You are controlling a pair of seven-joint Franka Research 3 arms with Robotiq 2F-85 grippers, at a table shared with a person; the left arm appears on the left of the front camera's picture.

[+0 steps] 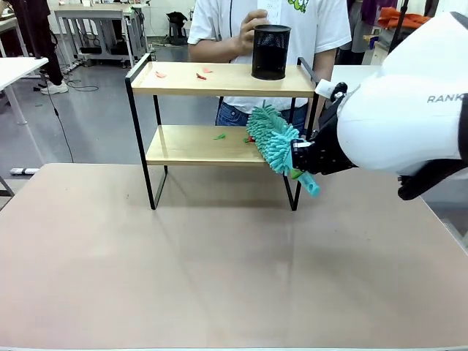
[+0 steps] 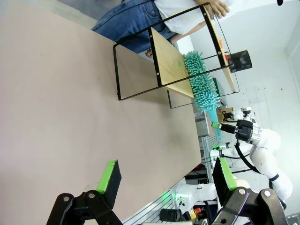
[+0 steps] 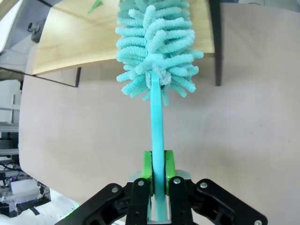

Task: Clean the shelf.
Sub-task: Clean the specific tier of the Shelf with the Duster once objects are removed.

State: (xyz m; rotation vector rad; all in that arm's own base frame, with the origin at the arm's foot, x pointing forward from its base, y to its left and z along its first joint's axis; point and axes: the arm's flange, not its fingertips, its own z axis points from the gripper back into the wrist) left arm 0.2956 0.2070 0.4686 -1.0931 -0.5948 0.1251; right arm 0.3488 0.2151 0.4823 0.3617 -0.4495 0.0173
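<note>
The shelf (image 1: 219, 79) stands at the table's far side, two wooden boards in a black frame. My right gripper (image 1: 300, 164) is shut on the handle of a teal fluffy duster (image 1: 272, 139), whose head lies over the right end of the lower board. The right wrist view shows the gripper (image 3: 158, 171) clamped on the handle, the duster head (image 3: 157, 47) on the board (image 3: 70, 42), and a green scrap (image 3: 95, 5) beyond it. Pink and red scraps (image 1: 161, 74) lie on the top board. My left gripper (image 2: 166, 176) hangs open above the table, far from the shelf (image 2: 168, 61).
A person stands behind the shelf, one hand (image 1: 248, 33) behind a black mesh cup (image 1: 270, 51) on the top board's right end. The beige table (image 1: 219, 256) is bare in front of the shelf. A green scrap (image 1: 219, 136) lies mid lower board.
</note>
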